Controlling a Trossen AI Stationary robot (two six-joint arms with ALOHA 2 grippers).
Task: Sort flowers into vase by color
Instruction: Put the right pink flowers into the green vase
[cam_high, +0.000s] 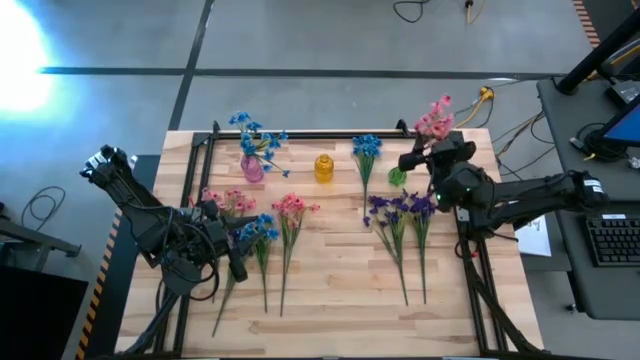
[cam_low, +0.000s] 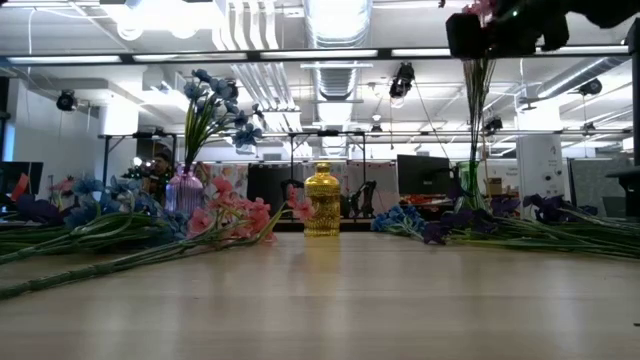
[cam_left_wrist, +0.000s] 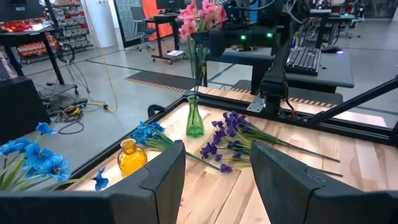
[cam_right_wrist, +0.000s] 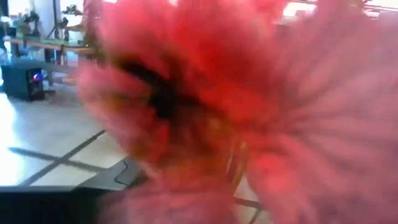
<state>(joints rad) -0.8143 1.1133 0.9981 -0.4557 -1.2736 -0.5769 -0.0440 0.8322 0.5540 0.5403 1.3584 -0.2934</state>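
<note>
I have the wooden counter (cam_high: 330, 290) spread below me, with both arms over it. My right arm reaches in from the right, and its pincer (cam_high: 425, 150) sits high over the far right corner, opening to let go of a pink sprig's stem. In the left wrist view that stem hangs close to straight down, blossoms up, with its lower end right at the mouth of the green vase (cam_left_wrist: 194, 118). So the sprig's long axis is upright and the vase lies directly under the pincer; I judge the release to be meant to let it go straight down into the neck.

My left arm waits at the near left, its pincer (cam_high: 228, 252) spread and holding nothing, beside the loose pink flowers (cam_high: 290, 210) and blue flowers (cam_high: 262, 230), whose stems run toward the near edge.

The purple flowers (cam_high: 400, 210) lie right of centre, also heads far and stems near, closest to the right arm. Another blue sprig (cam_high: 366, 150) lies near the far edge, just left of the green vase.

The pink vase (cam_high: 252, 168) at far left already holds blue blossoms (cam_high: 255, 135). The yellow vase (cam_high: 324, 167) between the other two stands empty as far as I can see
</note>
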